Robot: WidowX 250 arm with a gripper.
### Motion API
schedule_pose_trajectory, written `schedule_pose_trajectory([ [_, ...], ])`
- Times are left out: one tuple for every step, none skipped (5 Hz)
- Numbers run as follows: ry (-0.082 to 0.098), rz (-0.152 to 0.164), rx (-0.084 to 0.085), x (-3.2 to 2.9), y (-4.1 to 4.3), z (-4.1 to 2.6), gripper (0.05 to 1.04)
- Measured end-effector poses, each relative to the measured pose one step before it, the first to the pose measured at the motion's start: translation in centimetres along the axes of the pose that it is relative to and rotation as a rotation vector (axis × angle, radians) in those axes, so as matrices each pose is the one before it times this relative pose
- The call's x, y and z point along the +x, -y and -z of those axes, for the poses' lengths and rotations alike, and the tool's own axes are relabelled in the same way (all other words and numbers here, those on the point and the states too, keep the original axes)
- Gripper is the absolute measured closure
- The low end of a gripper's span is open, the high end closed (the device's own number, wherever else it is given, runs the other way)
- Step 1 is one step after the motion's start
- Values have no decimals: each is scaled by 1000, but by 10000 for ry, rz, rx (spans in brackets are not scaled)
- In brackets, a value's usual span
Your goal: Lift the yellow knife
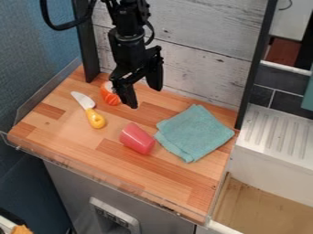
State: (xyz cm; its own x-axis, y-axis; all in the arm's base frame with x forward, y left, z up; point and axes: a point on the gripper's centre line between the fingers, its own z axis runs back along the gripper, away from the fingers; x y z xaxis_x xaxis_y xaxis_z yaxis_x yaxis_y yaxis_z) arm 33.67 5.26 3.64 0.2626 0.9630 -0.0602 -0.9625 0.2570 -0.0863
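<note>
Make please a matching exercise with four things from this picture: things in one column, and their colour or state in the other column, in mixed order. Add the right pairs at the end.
Things
1. knife
2. cup
3. cloth
4. gripper

Colour or state
A. teal, spread flat
B. black, open, hanging over the wooden counter
C. yellow at one end, pale at the other
D. pinkish red, lying on its side

Right pairs: 1-C, 2-D, 3-A, 4-B
</note>
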Motion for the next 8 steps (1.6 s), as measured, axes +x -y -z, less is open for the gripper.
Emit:
schedule_pose_trajectory([
  [-154,-109,314,-23,-405,1149,83],
  [31,-620,-75,1172,-391,-125,83],
  [289,-982,24,2018,-1267,331,83],
  [1178,-382,233,2002,-938,398,83],
  [627,-58,303,1332,-526,355,83],
  [558,-91,597,992,111,2184,83],
  [-100,112,423,501,834,1714,83],
  [-178,110,171,587,579,1167,83],
])
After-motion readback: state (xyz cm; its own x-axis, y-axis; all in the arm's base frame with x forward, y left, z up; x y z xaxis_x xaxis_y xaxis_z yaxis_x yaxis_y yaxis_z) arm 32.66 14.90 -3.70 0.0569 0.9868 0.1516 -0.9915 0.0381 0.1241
